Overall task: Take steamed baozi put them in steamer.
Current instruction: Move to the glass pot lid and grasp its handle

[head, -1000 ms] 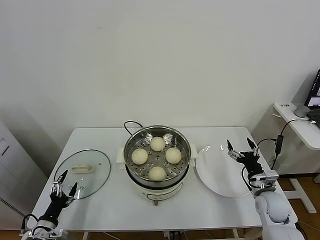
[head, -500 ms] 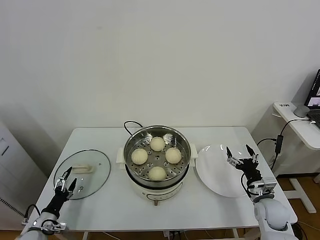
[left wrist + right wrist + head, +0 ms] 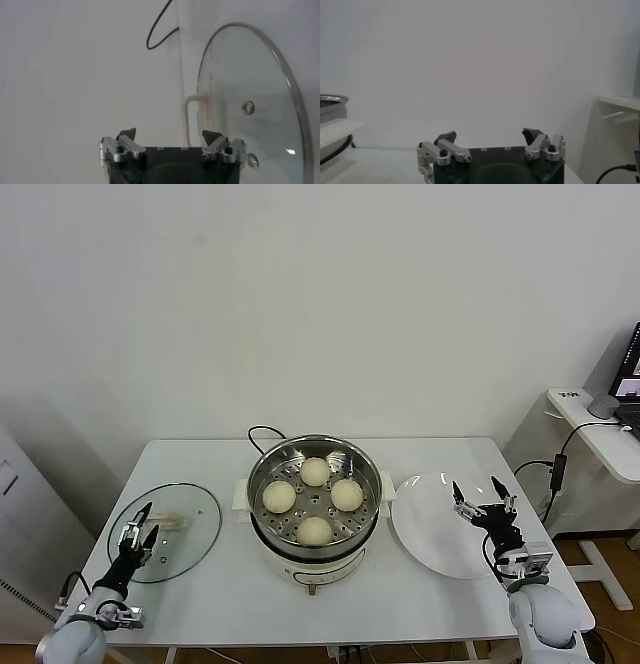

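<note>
- Left gripper [image 3: 140,527] released, empty, poised over near edge of glass lid [image 3: 165,531] on table [image 3: 220,584].
- Right gripper [image 3: 479,499] released, empty, above white plate [image 3: 430,529].
- Four baozi [image 3: 314,471] sit in steamer [image 3: 315,506], mid-table.

Centre of worktop [image 3: 430,599]: I see the steamer [image 3: 315,506], four steamed baozi [image 3: 314,530] inside.
Left: glass lid [image 3: 165,532], lying flat.
Right: plate [image 3: 440,527], just beside steamer.

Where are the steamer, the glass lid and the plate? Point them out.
steamer [image 3: 372,467]: head view, steel rim.
glass lid [image 3: 196,536]: head view, bare glass near its edge.
plate [image 3: 425,529]: head view, bare white surface.
</note>
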